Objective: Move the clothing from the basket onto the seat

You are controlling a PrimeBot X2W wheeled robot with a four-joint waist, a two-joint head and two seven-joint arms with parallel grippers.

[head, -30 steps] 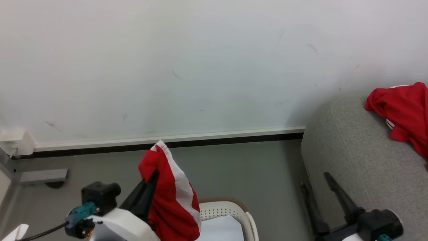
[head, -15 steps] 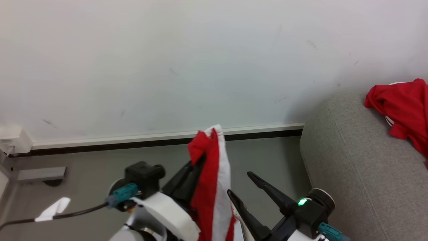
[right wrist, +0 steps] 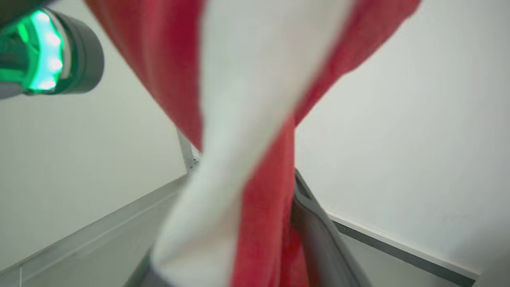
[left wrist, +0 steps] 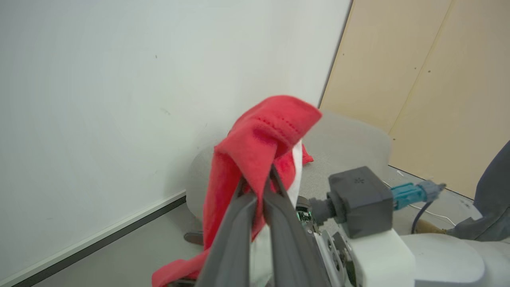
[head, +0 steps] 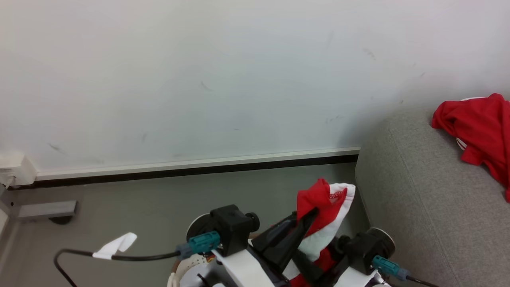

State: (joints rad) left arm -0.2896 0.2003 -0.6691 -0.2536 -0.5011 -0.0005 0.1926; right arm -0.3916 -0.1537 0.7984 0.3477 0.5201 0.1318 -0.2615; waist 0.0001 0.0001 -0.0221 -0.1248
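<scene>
**1. L gripper** [head: 311, 214]
- Jaws together, clamped on the clothing [head: 327, 199]: a red garment w/ a broad white stripe.
- Grip pt is near a folded top edge. Some fabric stands above the fingertips, and the rest hangs down past the fingers.
- L wrist view: both fingers [left wrist: 235, 231] meet at the tips w/ red cloth draped over them.

**2. Clothing position**
- The held garment is in the air, up and to the right of the basket [head: 189, 266]. A cream perforated bit of the basket shows at the bottom edge of head view, under the L arm.
- The garment is just beside the rounded end of the seat [head: 414, 199], over the grey floor [head: 139, 207], not on the cushion. Contact w/ the seat's side: cannot tell.

**3. R gripper** [right wrist: 239, 187]
- Jaws apart.
- R wrist view (blurred, very close): the striped cloth hangs down between the two fingers. One finger [right wrist: 314, 239] lies against the red side, and the other is mostly covered by fabric. No pinch is visible.
- Head view: the R wrist body [head: 368, 247] sits low and to the right of the garment, close to the L fingers.

**4. Other items**
- A second red garment [head: 478, 131] lies on the seat at the right edge of head view, well apart from the held one.
- A black cable [head: 79, 255] w/ a white tag runs from the L wrist connector.
</scene>
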